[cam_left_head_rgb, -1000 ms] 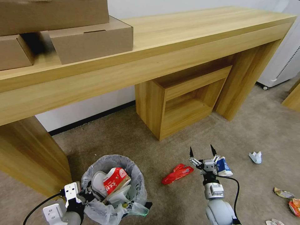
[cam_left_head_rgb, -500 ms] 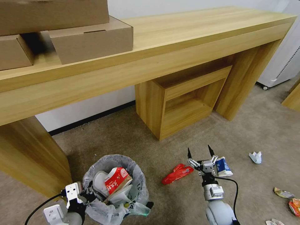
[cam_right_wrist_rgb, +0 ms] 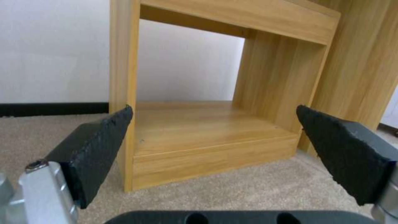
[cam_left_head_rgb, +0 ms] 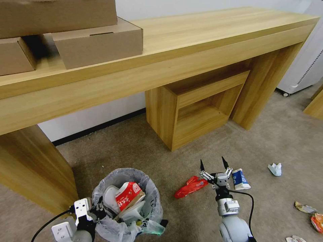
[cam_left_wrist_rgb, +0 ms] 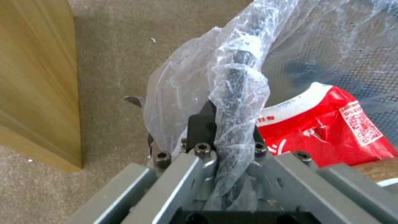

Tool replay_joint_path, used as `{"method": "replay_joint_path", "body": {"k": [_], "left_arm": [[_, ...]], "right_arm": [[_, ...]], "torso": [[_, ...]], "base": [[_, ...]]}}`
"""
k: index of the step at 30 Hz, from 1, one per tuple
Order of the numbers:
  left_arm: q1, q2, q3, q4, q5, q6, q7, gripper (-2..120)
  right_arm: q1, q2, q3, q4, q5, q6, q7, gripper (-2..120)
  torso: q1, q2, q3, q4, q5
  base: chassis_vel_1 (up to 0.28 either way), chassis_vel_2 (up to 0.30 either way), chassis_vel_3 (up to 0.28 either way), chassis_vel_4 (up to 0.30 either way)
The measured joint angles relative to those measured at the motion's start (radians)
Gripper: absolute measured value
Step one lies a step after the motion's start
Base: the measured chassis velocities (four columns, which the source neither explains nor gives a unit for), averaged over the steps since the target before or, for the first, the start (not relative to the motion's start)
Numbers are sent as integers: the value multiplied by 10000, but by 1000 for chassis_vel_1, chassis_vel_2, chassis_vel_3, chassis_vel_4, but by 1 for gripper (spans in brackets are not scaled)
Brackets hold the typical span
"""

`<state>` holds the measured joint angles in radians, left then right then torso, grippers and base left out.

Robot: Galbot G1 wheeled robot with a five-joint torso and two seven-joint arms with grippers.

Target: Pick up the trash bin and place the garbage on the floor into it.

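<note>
Beige carpet point(cam_left_head_rgb: 141, 148) ran under a long wooden desk point(cam_left_head_rgb: 188, 43) with cardboard boxes point(cam_left_head_rgb: 97, 42) stacked on top and an open wooden cubby point(cam_left_head_rgb: 198, 111) beneath it. At the lower left the trash bin point(cam_left_head_rgb: 153, 196), lined with a crinkly plastic bag and already holding a red-white crushed cup point(cam_left_head_rgb: 127, 199), was gripped at its rim by the left gripper point(cam_left_head_rgb: 96, 211), fingers clamped on bag and rim. To its right the right gripper point(cam_left_head_rgb: 212, 165) hovered with fingers spread wide and empty, between a red wrapper point(cam_left_head_rgb: 190, 187) and a blue-white carton point(cam_left_head_rgb: 240, 178) lying on the floor, with crumpled paper point(cam_left_head_rgb: 275, 168) farther right
</note>
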<state>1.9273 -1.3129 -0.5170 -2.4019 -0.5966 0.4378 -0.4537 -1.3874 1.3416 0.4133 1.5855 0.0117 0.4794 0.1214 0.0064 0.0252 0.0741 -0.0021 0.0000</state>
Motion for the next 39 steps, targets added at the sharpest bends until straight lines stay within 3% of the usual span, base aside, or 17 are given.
{"method": "replay_joint_path", "body": {"k": [39], "left_arm": [[207,-64,80,-123,441,-27,163,0]], "right_arm": [[9,-188,161,190,188,131,-120,100]], "torso": [[0,0,0,0,1]], "base": [[-10,-16,14,16]]}}
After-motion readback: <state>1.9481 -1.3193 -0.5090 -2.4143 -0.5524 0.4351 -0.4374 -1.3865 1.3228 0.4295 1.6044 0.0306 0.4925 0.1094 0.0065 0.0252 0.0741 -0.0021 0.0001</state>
